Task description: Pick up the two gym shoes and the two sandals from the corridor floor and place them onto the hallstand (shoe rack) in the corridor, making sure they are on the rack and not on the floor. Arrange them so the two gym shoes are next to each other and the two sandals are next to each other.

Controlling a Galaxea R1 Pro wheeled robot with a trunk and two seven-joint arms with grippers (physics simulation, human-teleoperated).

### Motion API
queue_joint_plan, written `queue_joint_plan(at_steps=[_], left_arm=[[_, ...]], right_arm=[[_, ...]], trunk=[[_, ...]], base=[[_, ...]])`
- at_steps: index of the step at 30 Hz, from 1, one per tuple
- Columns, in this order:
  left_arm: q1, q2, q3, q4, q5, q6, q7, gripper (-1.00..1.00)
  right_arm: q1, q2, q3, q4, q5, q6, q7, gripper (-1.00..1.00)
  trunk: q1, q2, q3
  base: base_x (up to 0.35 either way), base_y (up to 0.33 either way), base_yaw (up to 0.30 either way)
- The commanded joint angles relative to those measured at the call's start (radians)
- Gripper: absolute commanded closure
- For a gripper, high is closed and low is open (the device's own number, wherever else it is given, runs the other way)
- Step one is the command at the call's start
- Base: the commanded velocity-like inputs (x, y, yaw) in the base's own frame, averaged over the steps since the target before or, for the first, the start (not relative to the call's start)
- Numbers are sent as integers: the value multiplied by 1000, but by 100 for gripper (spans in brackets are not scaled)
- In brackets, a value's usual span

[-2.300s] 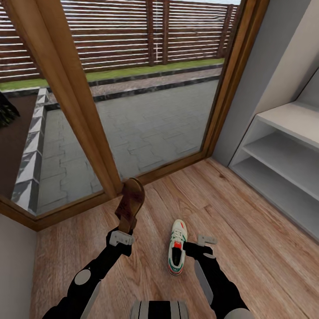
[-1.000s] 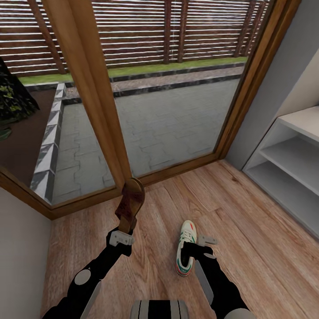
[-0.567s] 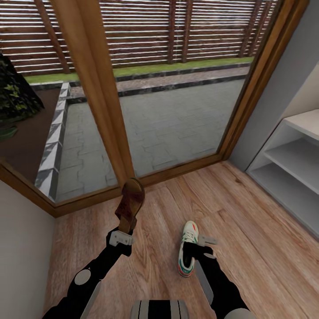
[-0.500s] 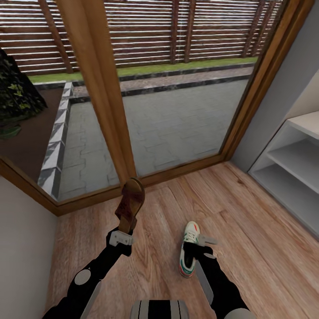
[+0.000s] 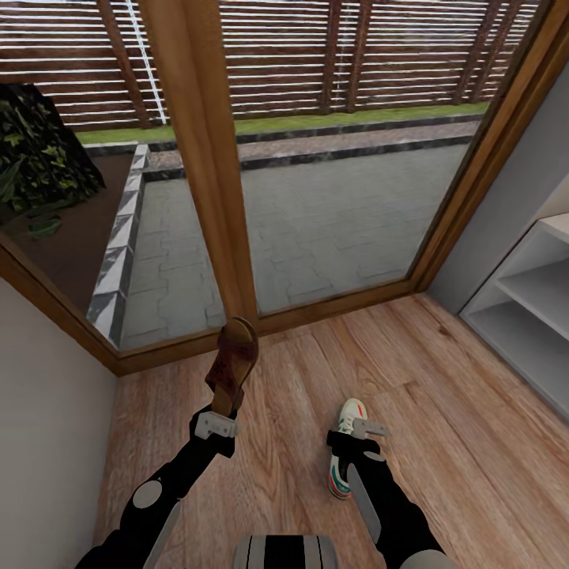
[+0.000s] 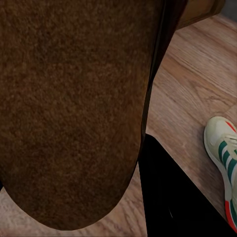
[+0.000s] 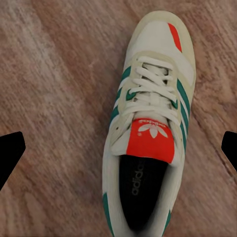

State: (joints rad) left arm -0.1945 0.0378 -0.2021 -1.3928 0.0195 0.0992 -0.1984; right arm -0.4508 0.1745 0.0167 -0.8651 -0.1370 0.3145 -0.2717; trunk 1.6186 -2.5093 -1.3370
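The whole scene has slid rightward in the head view, so the camera has turned left. The gym shoe (image 5: pixel 344 458) on the corridor floor (image 5: pixel 442 395) now lies beneath the right end effector (image 7: pixel 118 148), whose fingertips (image 7: pixel 11 148) are spread wide either side of it, not touching. That suggests a grasp is being lined up. The left end effector (image 5: pixel 215 425) pinches a sandal (image 5: pixel 231 365), held upright, though its fingers are hard to make out. The hallstand (image 5: pixel 525 308) has slipped toward the right edge, well apart from the shoe.
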Motion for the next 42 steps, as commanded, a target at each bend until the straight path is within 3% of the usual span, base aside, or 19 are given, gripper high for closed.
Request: queue_joint_plan(at_steps=[1,23,42], left_arm=[[0,1,0,-2,-1,6,-4,100],[0,1,0,-3,-1,7,-6,100],[0,1,-2,-3,-1,5,-6,100]], right_arm=[[0,0,2,-2,-10,3,-8,-100],[0,0,2,-1,-11,3,-8,-100],[0,0,0,-2,-11,3,-9,-100]], trunk=[[0,0,-1],[0,0,-1],[8,-5,-82]], base=[[0,0,11],[0,0,1],[0,0,9]])
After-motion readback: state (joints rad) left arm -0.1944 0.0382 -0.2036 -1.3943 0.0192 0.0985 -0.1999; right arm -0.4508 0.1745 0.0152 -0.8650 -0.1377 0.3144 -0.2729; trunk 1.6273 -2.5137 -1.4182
